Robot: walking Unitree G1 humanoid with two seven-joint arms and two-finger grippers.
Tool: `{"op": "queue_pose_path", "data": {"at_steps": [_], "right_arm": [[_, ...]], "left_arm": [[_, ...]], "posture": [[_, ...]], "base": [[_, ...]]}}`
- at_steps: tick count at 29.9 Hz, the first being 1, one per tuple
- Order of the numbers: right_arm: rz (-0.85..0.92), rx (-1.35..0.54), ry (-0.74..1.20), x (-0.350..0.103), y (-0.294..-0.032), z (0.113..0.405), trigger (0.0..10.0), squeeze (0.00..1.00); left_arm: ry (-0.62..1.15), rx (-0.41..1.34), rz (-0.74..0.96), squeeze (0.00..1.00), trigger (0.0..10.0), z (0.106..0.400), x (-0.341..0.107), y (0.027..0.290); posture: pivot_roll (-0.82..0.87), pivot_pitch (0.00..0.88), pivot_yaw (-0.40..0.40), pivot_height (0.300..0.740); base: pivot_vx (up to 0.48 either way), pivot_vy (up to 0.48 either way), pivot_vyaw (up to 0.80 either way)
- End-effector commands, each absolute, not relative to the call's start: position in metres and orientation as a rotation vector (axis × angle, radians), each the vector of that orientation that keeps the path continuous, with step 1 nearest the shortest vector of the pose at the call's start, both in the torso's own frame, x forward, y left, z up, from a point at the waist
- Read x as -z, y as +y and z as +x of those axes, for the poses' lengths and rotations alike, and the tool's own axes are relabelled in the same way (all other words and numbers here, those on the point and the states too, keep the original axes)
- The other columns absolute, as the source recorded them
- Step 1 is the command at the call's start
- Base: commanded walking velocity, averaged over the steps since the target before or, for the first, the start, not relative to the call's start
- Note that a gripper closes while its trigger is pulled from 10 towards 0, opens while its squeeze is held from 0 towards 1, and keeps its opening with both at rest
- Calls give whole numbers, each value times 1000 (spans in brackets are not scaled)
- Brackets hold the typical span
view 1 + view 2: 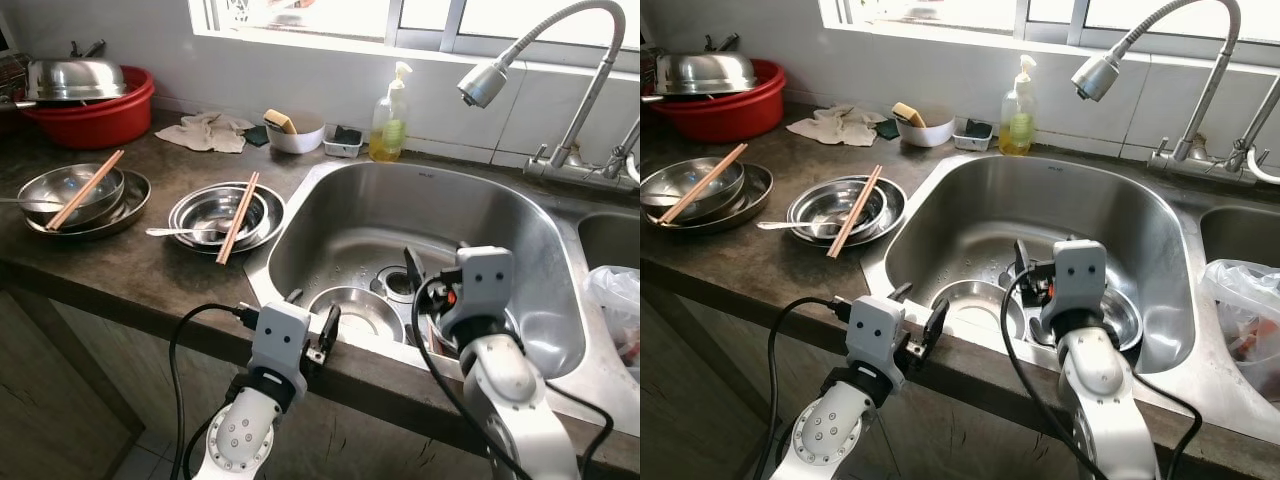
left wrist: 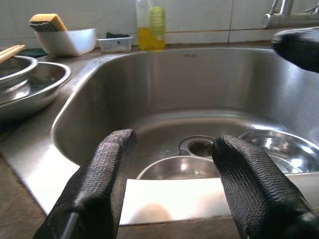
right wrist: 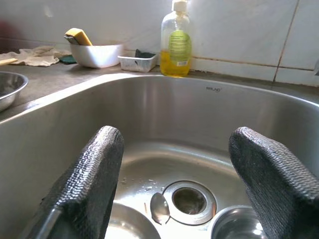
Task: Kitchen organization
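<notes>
Over the sink (image 1: 520, 260): right gripper (image 3: 174, 189) with fingers wide apart, holding nothing, hanging above the drain (image 3: 189, 201). Left gripper (image 2: 172, 194) at the sink's near rim, fingers also spread, empty. Two steel bowls (image 1: 355, 310) sit in the basin, either side of the drain. Right wrist view picks up a spoon (image 3: 159, 208) lying beside the drain. On the counter (image 1: 120, 260): stacked bowls with chopsticks (image 1: 238, 217) laid across, soap bottle (image 1: 389, 125) at the back wall, red basin (image 1: 95, 115) far left.
</notes>
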State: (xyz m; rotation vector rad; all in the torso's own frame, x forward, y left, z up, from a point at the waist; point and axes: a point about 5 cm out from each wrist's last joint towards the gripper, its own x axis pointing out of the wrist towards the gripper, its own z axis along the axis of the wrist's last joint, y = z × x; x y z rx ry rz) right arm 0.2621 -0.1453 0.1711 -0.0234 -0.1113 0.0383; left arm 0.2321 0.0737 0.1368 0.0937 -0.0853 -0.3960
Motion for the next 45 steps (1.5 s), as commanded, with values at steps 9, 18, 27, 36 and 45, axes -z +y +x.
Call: {"op": "queue_pose_path", "data": {"at_steps": [9,18,27,36,45], "right_arm": [[-20,-67,-140,-177,-137,257,10000,0],[-32,-72,-145,-177,-136,256,10000,0],[-24,-61,-138,-176,-135,259,10000,0],[-7,-45,-111,-174,-139,261,10000,0],[-6,-32,-120,-176,-141,263,10000,0]], "left_arm": [[-63,379,99,0,10000,230,-130,79],[-45,366,110,0,10000,227,-127,82],[-28,366,105,0,10000,226,-124,83],[-17,369,102,0,10000,226,-123,83],[-15,371,103,0,10000,226,-122,83]], "posture": [[74,0,-44,740],[74,0,-46,740],[76,3,-41,740],[75,4,-39,740],[75,3,-40,740]], "base": [[0,0,0],[0,0,444],[0,0,800],[0,155,0],[0,306,0]]}}
